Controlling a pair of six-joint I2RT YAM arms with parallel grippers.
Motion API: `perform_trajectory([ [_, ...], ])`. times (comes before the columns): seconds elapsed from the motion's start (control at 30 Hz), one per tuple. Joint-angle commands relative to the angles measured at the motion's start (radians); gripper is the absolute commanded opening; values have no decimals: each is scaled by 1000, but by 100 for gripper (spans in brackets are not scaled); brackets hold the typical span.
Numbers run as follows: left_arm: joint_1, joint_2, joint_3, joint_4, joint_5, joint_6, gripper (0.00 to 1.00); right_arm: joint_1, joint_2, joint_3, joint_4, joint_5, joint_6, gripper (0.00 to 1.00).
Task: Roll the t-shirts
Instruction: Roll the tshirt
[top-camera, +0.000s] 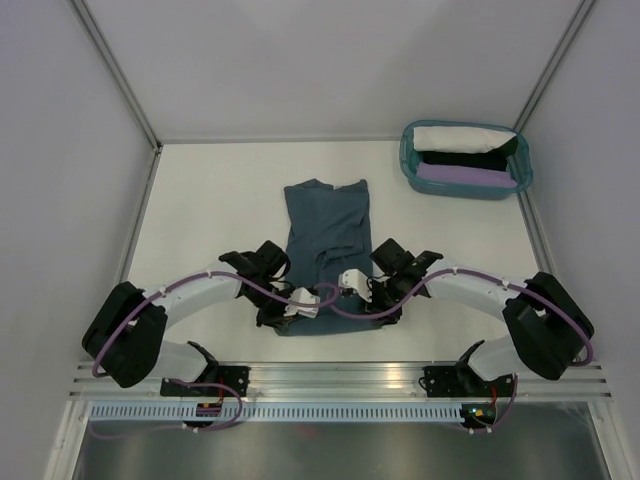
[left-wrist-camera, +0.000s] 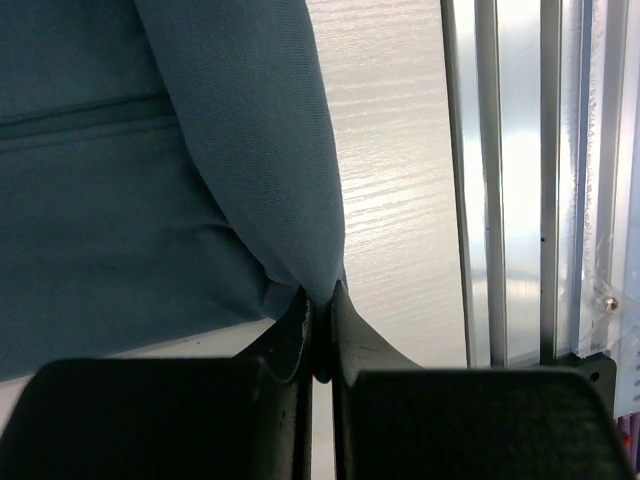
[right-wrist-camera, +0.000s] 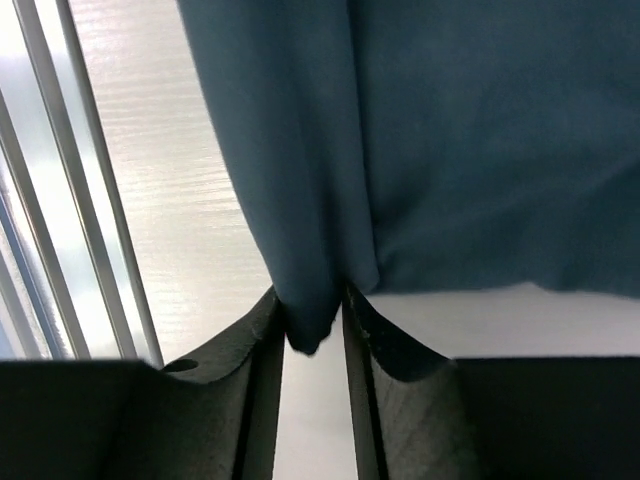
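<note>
Evidently not yet rolled, the slate-blue t-shirt (top-camera: 325, 225) lies flat mid-frame on the worktop (top-camera: 200, 220), its lower hem pinched tight in the left hand (left-wrist-camera: 320, 300), while the right hand (right-wrist-camera: 312, 295) stands narrow around a fold, grip uncertain.

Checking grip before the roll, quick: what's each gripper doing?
Left gripper: shut on the blue t-shirt.
Right gripper: slightly apart around a shirt fold; grip cannot be told.
</note>
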Motion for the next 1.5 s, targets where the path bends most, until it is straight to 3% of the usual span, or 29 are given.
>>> perform_trajectory([
  [0.0,10,12,-2,-31,-23,78,6,-52,-78,11,5,-11,44,36],
  [0.07,11,15,13,-29,-16,58,6,-69,-156,20,28,-35,98,39],
  [0.1,11,15,18,-28,-13,48,6,-71,-184,20,34,-43,115,46],
  [0.13,16,17,34,-14,-4,-7,6,-71,-289,5,97,-80,214,60],
  [0.17,17,17,39,-6,-2,-24,6,-69,-290,-4,135,-91,215,60],
  [0.37,37,11,39,-5,19,-92,6,-71,-543,-220,486,-34,754,65],
  [0.5,47,15,38,-5,27,-92,6,-69,-666,-374,537,4,931,65],
  [0.63,50,28,38,-3,27,-83,6,-69,-645,-429,577,37,994,66],
  [0.83,59,29,42,-2,23,-87,6,-66,-442,-383,576,28,1002,73],
  [1.0,70,29,36,-2,29,-80,6,-19,-349,-334,512,37,962,72],
  [1.1,73,31,35,0,38,-78,6,-5,-329,-317,467,70,943,61],
  [1.33,73,49,58,-3,30,-98,7,-5,-309,-308,502,72,946,15],
  [1.47,73,81,105,-53,10,-103,7,-11,-310,-308,504,51,937,3],
])
